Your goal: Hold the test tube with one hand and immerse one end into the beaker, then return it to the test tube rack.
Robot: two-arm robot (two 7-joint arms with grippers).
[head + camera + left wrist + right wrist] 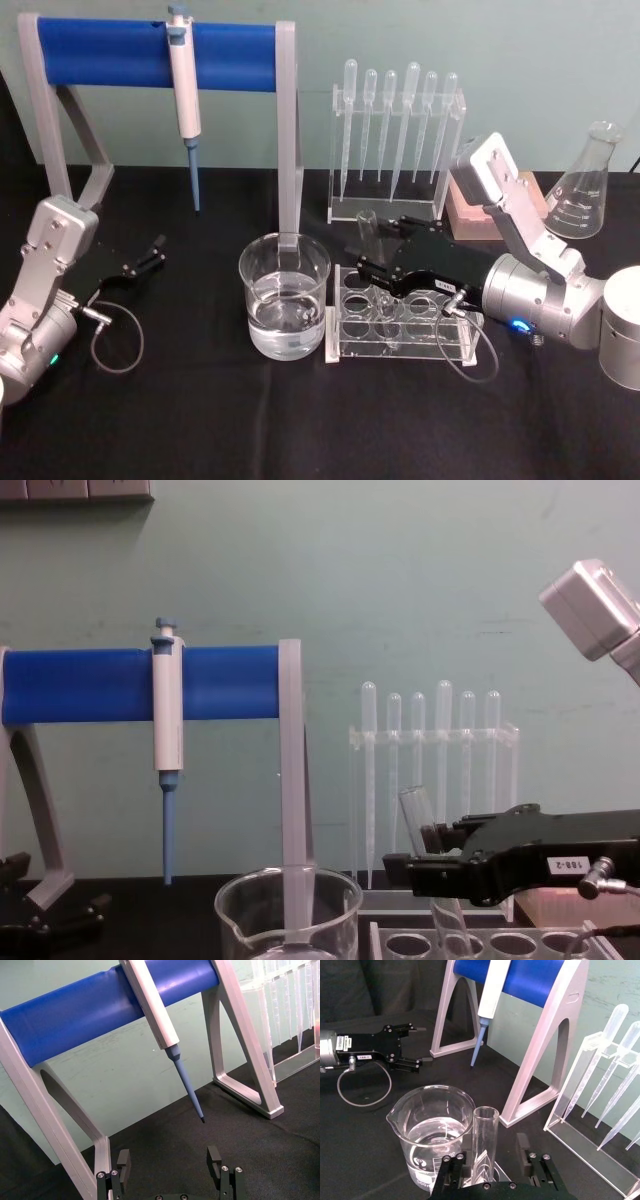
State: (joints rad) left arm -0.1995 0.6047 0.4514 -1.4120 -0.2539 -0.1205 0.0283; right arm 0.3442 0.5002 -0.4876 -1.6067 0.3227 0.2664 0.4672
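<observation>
Right gripper (365, 260): low over the left end of the test tube rack (400, 346), fingers apart on either side of the test tube (367, 228), with a gap beside the glass.
Test tube: foot in a rack hole, leaning, open rim up, just right of the beaker (285, 272).
Beaker: part-filled with clear liquid, beside the rack.
Left gripper (154, 254): low over the black table (200, 420) at far left, fingers spread wide.
Pipettor (184, 90): hanging on the blue stand (110, 52) behind.

Right pincer (362, 256) reaches forward and left, jaws apart; left pincer (151, 254) (also spread) rests low.
</observation>
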